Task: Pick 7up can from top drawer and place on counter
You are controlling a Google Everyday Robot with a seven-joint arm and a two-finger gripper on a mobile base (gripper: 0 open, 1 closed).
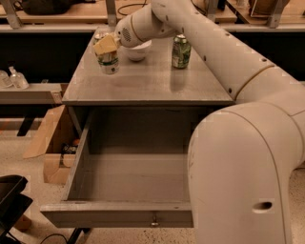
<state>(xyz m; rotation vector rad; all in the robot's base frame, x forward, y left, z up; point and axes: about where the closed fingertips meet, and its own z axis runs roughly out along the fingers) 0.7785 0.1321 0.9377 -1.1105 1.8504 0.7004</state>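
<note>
The 7up can (109,62), white with green marks, stands upright at the back left of the grey metal counter (152,83), touching or just above its surface. My gripper (106,45), with yellowish fingers, reaches in from the right and is shut on the top of the can. The top drawer (119,214) is pulled fully open below the counter, and nothing shows inside it. Its small knob (153,221) shows on the front panel. My arm fills the right side of the view and hides the drawer's right part.
A darker green can (181,51) stands at the back right of the counter. A white bowl (137,50) sits just behind the gripper. A cardboard box (47,143) lies on the floor at left, with small bottles (14,78) on a low shelf. The wooden workbench (71,12) runs behind.
</note>
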